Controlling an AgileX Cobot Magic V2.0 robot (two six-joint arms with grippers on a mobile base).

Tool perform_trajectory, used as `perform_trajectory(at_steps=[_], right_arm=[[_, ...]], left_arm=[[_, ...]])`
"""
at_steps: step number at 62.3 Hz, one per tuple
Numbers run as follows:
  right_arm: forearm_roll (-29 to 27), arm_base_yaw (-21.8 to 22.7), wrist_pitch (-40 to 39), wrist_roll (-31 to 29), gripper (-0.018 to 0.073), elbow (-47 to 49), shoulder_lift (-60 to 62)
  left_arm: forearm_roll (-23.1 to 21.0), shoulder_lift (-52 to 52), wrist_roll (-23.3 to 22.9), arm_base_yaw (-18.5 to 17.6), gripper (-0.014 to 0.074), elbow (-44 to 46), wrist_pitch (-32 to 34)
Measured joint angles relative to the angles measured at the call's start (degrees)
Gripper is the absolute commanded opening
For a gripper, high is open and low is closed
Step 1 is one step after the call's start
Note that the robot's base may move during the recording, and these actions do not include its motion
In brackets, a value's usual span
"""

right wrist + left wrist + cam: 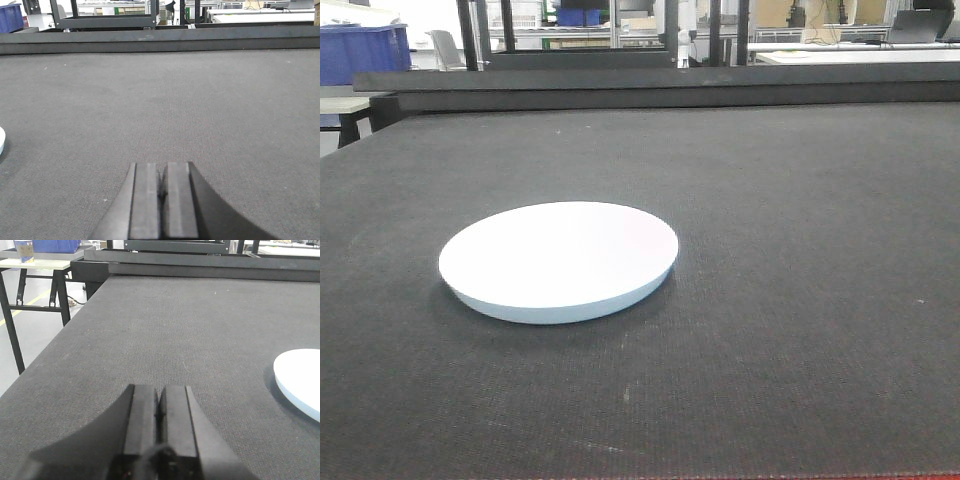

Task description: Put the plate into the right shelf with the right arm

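Observation:
The white round plate [560,258] lies flat on the dark grey table mat, left of centre in the front view. Its edge shows at the right of the left wrist view [300,380] and as a sliver at the far left of the right wrist view [1,140]. My left gripper [160,392] is shut and empty, low over the mat to the left of the plate. My right gripper [162,167] is shut and empty, low over the mat to the right of the plate. The stainless-steel shelf is out of view. Neither gripper shows in the front view.
A raised black rail [660,85] runs along the table's far edge. Blue bins [360,50] stand at the back left. The table's left edge [45,355] drops to the floor, with a side table [35,265] beyond.

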State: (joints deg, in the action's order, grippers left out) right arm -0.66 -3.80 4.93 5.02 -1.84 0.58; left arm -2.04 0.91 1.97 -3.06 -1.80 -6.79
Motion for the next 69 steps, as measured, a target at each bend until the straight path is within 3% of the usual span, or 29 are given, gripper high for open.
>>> perform_trajectory(at_steps=[29, 42, 50, 58, 69], right_arm=[[0.00, 0.00, -0.36, 0.00, 0.0055, 0.00, 0.00], [0.00, 0.00, -9.74, 0.55, 0.0055, -0.04, 0.00], [0.00, 0.00, -13.03, 6.58, 0.0055, 0.18, 0.00], [0.00, -0.90, -5.53, 13.74, 0.0055, 7.54, 0.00], [0.66, -3.97, 11.97, 14.16, 0.0055, 28.77, -6.38]], left_arm=[[0.00, 0.00, 0.00, 0.00, -0.0047, 0.00, 0.00], [0.00, 0.00, 0.00, 0.00, -0.0047, 0.00, 0.00], [0.00, 0.00, 0.00, 0.00, -0.0047, 0.00, 0.00], [0.00, 0.00, 0.00, 0.00, -0.0047, 0.00, 0.00], [0.00, 0.00, 0.00, 0.00, -0.0047, 0.00, 0.00]])
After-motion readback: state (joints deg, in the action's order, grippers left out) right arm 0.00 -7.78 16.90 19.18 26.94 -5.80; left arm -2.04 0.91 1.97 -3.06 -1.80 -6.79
